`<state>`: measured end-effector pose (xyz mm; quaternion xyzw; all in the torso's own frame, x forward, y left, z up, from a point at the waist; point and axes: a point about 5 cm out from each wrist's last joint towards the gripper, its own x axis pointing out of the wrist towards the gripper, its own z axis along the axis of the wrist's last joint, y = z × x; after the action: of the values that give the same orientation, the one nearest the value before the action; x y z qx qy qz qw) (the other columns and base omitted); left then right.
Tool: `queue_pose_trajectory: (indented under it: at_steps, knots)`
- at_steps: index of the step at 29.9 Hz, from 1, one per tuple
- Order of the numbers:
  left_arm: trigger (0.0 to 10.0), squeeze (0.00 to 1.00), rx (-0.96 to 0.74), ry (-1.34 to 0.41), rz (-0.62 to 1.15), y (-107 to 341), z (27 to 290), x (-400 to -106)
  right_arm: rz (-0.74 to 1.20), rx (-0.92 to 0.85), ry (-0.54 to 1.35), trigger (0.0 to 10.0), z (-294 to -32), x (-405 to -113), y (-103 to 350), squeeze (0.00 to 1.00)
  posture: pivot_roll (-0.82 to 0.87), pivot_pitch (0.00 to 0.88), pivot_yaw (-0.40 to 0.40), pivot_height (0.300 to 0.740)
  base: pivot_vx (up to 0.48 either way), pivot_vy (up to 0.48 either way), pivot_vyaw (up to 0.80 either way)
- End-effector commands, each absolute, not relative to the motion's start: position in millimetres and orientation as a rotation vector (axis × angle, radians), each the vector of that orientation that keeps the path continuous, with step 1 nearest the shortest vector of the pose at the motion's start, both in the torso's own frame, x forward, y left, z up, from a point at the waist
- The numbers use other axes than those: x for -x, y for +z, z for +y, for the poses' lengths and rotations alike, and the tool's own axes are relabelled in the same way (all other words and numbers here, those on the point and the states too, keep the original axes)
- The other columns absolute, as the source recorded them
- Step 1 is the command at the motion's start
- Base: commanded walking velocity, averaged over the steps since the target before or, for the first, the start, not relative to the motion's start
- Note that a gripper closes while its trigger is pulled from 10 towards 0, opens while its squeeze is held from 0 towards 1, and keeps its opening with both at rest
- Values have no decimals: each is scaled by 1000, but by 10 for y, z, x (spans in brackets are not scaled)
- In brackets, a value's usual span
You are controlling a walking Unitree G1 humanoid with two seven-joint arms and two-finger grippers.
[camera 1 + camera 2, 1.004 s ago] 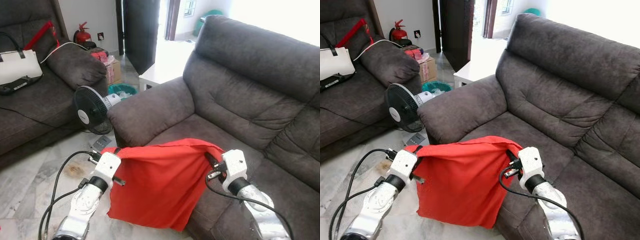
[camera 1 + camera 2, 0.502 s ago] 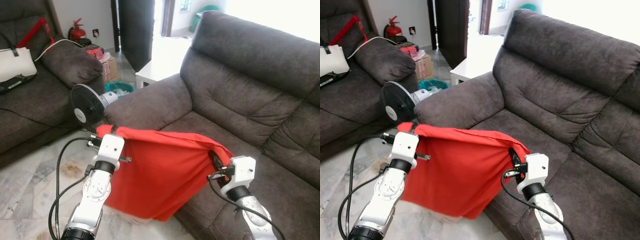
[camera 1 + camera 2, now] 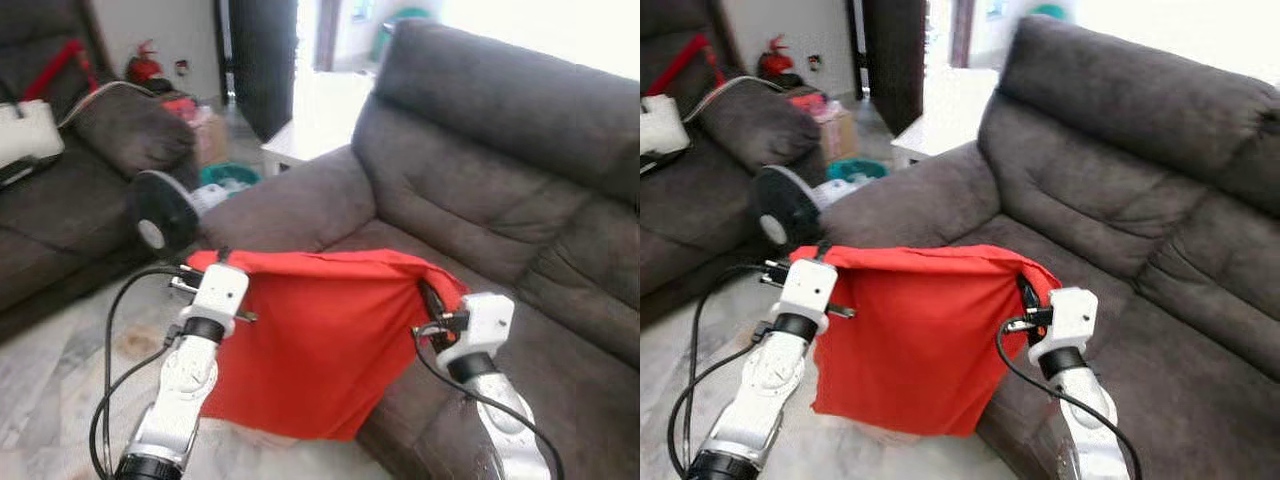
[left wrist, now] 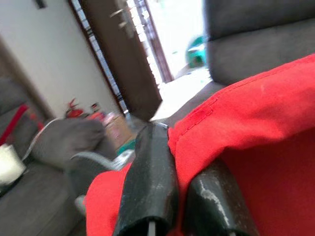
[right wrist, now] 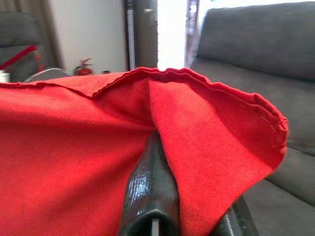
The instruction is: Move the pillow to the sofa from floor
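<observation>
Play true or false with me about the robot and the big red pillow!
1. Both grippers hold the red pillow. True: left gripper and right gripper each pinch a top corner.
2. The pillow lies flat on the sofa seat. False: it hangs in front of the grey sofa.
3. A fan stands on the floor. True.
4. The pillow is blue. False: it is red.

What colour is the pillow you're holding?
Plain red pillow, no pattern; clearest in the left eye view.
</observation>
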<state>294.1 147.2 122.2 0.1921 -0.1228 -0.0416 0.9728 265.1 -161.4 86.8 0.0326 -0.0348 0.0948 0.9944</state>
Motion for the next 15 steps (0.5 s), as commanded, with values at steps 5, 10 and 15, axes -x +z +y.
queue_pose_trajectory:
  at_steps: [5, 10, 15]
  knots:
    - [10000, 0, -414, -127, -355, 1429, 1306, -2952, -107, -36, 152, 10000, -1728, -2663, 939, 0, 79, 0, -61, 740, 0, -163, -800]
    - [10000, 0, -391, -118, -351, 1421, 1301, -2953, -103, -36, 152, 10000, -1702, -2655, 917, 0, 83, 0, -63, 740, 0, -288, -800]
    - [10000, 0, -394, -134, -354, 1415, 1280, -2948, -102, -29, 160, 10000, -1680, -2660, 904, 0, 82, 0, -61, 740, 0, 0, -800]
